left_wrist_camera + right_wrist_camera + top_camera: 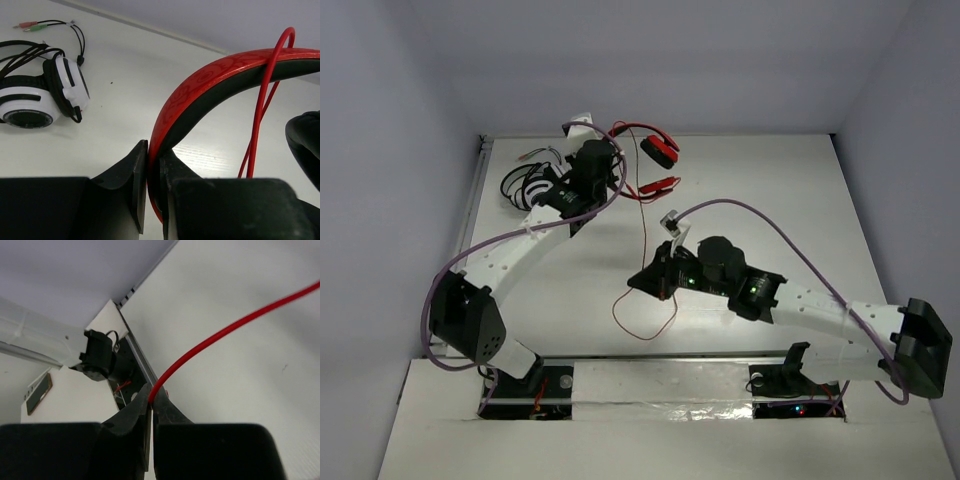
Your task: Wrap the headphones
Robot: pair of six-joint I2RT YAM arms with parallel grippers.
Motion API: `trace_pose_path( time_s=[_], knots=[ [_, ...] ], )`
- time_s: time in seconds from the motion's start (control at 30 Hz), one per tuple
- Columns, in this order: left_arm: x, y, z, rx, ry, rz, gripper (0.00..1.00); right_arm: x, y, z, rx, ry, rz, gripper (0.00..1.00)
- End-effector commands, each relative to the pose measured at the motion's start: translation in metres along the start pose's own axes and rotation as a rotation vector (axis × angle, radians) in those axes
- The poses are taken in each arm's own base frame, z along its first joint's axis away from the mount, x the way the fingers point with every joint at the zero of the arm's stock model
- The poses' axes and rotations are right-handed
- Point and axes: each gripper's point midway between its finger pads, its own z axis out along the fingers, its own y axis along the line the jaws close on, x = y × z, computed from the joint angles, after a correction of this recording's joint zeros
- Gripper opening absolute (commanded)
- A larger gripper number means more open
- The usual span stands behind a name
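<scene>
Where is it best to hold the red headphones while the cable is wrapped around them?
On the headband, coming edge-on so the gripper closes across its thin, flat section; the left gripper holds it this way. The round earcups look too bulky, and this grip leaves the arc free for the cable.

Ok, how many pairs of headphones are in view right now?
2. The red headphones are clamped by the headband in the left pincer; the black-and-white headphones lie on the table beside them, toward the far-left corner. None look hidden.
</scene>
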Motion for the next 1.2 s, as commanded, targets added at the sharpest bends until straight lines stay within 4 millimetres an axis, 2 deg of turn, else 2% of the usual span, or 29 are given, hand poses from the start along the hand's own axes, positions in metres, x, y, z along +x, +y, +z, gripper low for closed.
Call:
trace_pose_path(
  time_s=[0.0, 0.03, 0.07, 0.2, 0.27, 0.5, 0.57, 0.7, 0.77, 0.87, 0.97, 1.07, 1.17],
  knots=[
    [-0.005, 0.0, -0.006, -0.037, -0.051, 0.052, 0.0, -0.029, 0.015, -0.012, 0.049, 0.002, -0.036, 0.0],
    [-0.002, 0.002, -0.004, -0.049, -0.049, 0.058, 0.0, -0.021, 0.009, -0.014, 0.071, 0.036, -0.042, 0.0],
    [0.013, 0.005, -0.005, -0.061, -0.013, 0.106, 0.0, -0.018, 0.005, -0.018, 0.116, 0.075, -0.042, 0.0],
    [0.054, -0.001, -0.014, -0.027, 0.056, 0.208, 0.0, -0.017, -0.007, -0.022, 0.199, 0.136, -0.092, 0.0],
    [0.071, 0.001, -0.02, -0.025, 0.098, 0.257, 0.0, -0.013, -0.026, -0.026, 0.299, 0.178, -0.127, 0.0],
    [0.109, 0.003, -0.046, 0.067, 0.257, 0.446, 0.0, -0.056, -0.046, -0.046, 0.495, 0.043, -0.194, 0.0],
    [0.121, -0.005, -0.058, 0.152, 0.302, 0.512, 0.0, -0.069, -0.052, -0.052, 0.553, -0.004, -0.214, 0.0],
    [0.133, 0.001, -0.072, 0.197, 0.362, 0.629, 0.0, -0.08, -0.06, -0.057, 0.613, -0.045, -0.247, 0.0],
    [0.137, 0.012, -0.075, 0.179, 0.396, 0.696, 0.0, -0.082, -0.064, -0.06, 0.643, -0.038, -0.269, 0.0],
    [0.137, 0.014, -0.082, 0.199, 0.414, 0.744, 0.0, -0.072, -0.077, -0.068, 0.708, 0.03, -0.307, 0.0],
    [0.135, 0.01, -0.088, 0.235, 0.425, 0.734, 0.0, -0.071, -0.089, -0.079, 0.782, 0.05, -0.333, 0.0],
    [0.127, 0.016, -0.088, 0.198, 0.409, 0.753, 0.0, -0.063, -0.095, -0.088, 0.82, 0.096, -0.341, 0.0],
    [0.12, 0.013, -0.088, 0.197, 0.389, 0.748, 0.0, -0.055, -0.108, -0.094, 0.895, 0.128, -0.341, 0.0]
  ],
)
